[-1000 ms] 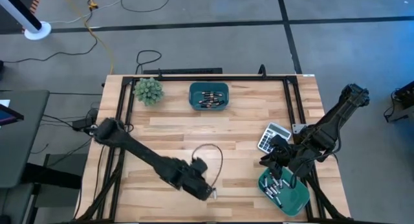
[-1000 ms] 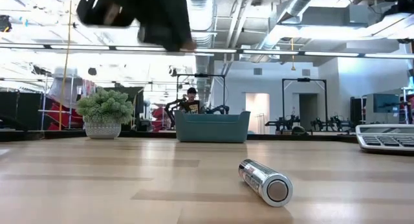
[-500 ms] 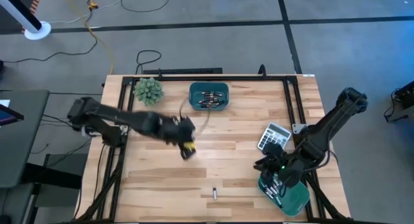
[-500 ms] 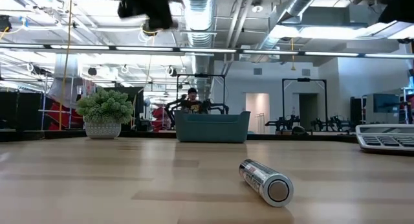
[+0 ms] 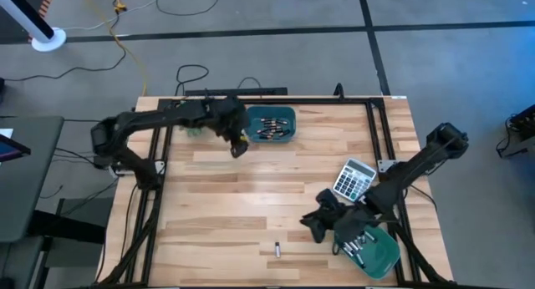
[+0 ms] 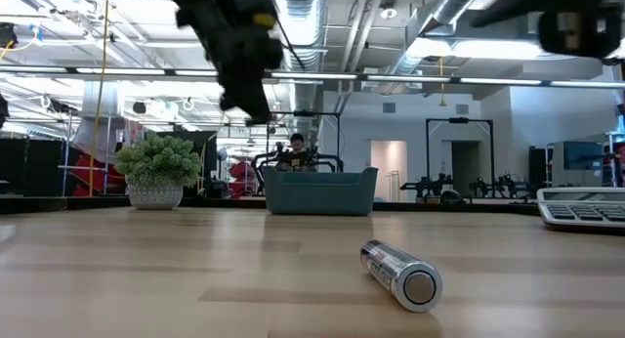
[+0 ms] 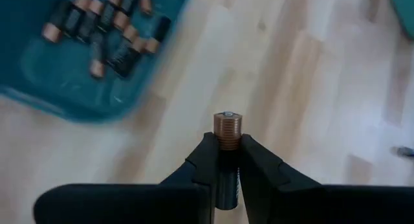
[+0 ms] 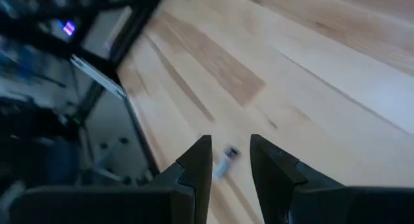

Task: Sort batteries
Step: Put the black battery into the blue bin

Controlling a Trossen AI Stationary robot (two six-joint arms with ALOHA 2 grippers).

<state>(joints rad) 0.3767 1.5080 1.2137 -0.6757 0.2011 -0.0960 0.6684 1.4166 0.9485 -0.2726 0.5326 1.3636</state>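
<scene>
Copper-capped battery sits pinched in your left gripper near the teal bin; your right gripper hangs spread, empty, above the worktop.

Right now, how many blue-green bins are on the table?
2. One bin sits at the table's far edge, beside the left hand, with batteries inside. The other bin is at the near right corner, partly hidden under the right arm.
</scene>
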